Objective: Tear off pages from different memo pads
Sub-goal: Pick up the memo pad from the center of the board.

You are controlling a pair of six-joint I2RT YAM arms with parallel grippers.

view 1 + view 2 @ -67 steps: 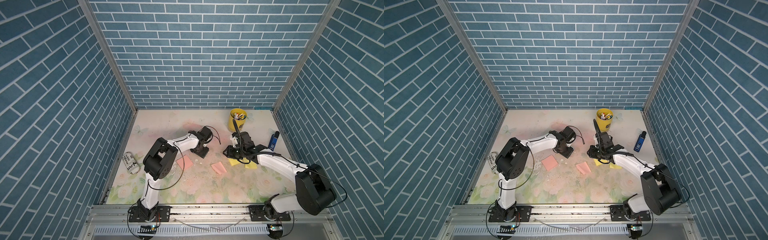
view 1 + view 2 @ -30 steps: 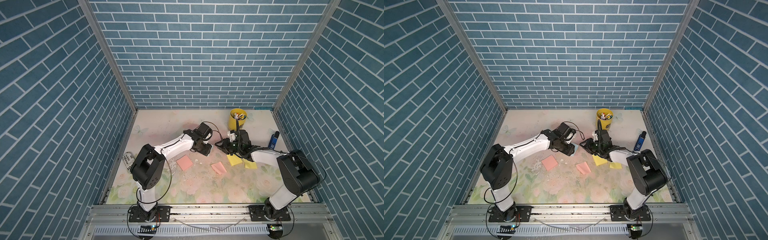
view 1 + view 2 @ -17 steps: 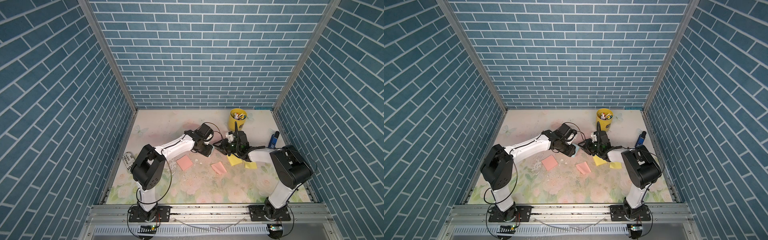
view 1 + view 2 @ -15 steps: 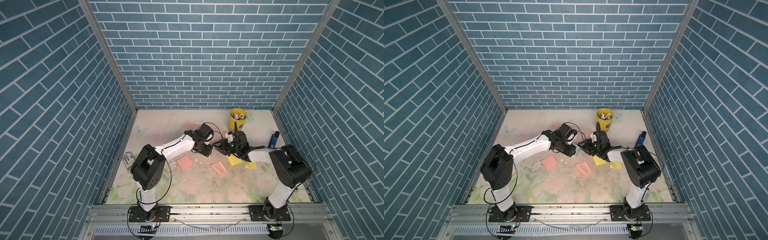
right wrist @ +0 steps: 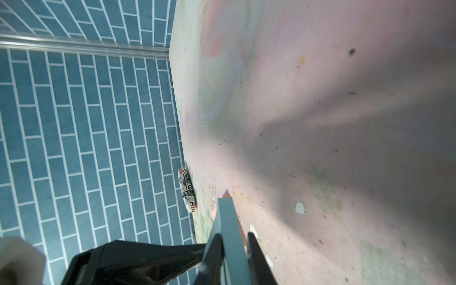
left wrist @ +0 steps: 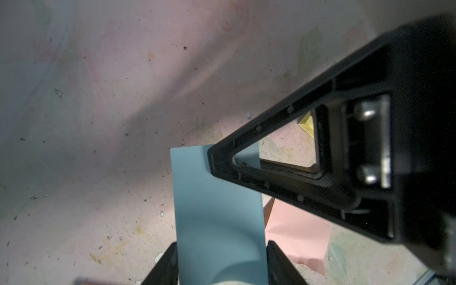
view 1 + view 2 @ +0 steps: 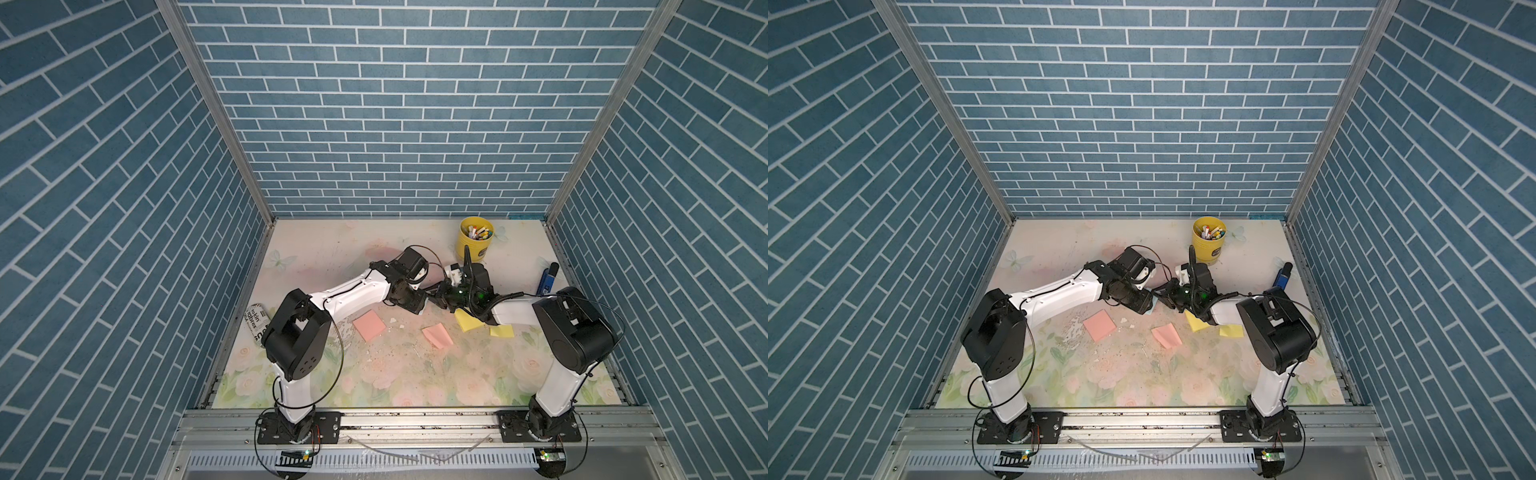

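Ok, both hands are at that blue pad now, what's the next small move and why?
Probably close the right hand fully on the blue memo pad's far edge. The left hand clamps the pad across its width. The right fingers straddle its edge, but a sliver of gap shows on one side, so pulling now would likely slip off.

place: looks like a robot lab test cell, not anybody's home or office
walls: blue brick-print panels boxing in three sides, with aluminium posts in the corners, so more of a staged booth
desk: floral pastel cover, pretty scuffed and speckled with crumbs
rail: metal extrusion along the front edge, both arm bases bolted onto it with cables hanging off
clutter: yellow cup full of pens at the back, stationery-type props
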